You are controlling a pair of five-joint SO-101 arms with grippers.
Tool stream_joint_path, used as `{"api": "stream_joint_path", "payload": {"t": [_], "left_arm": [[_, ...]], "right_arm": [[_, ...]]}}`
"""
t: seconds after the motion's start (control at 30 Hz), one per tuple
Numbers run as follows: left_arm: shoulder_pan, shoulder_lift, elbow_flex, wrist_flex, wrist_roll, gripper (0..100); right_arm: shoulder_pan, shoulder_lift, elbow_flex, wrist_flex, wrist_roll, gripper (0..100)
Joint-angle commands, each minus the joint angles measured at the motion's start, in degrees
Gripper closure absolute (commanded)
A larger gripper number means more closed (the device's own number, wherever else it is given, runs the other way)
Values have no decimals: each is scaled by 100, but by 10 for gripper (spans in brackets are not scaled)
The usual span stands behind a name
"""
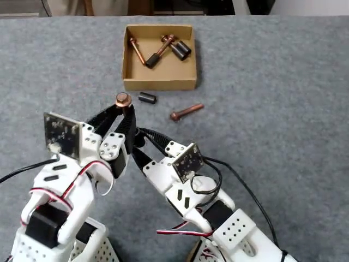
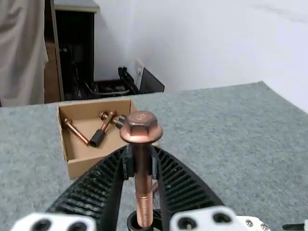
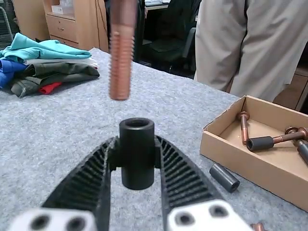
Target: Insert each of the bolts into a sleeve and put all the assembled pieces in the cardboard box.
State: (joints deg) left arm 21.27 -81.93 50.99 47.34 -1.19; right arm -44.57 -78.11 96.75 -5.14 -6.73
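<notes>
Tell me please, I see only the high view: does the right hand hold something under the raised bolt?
Observer: Yes. In the right wrist view the right hand is shut on a black sleeve, which stands upright with its open end up.
Operator: Is the bolt inside it already?
Observer: Not yet. Its threaded tip hangs above the sleeve with a gap between them, and it looks a little off the opening.
Operator: How does the left hand grip it?
Observer: In the left wrist view it clamps the shank just under the head, and the bolt is upright.
</notes>
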Motion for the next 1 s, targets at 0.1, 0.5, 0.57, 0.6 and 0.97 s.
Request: {"api": "stream_joint_path", "payload": {"t": [0.1, 0.5, 0.57, 0.6, 0.97], "left_arm": [[53, 92, -360, -35, 44, 981], [26, 154, -378, -325, 35, 981], [26, 154, -281, -325, 9, 981], [26, 154, -246, -325, 9, 981], [18, 154, 193, -941, 9, 981]], "right_arm": [[57, -101, 66, -870, 53, 997], [224, -110, 48, -923, 26, 997], [224, -110, 57, -923, 18, 997], [215, -110, 66, -923, 18, 997], [207, -110, 66, -897, 9, 997]]}}
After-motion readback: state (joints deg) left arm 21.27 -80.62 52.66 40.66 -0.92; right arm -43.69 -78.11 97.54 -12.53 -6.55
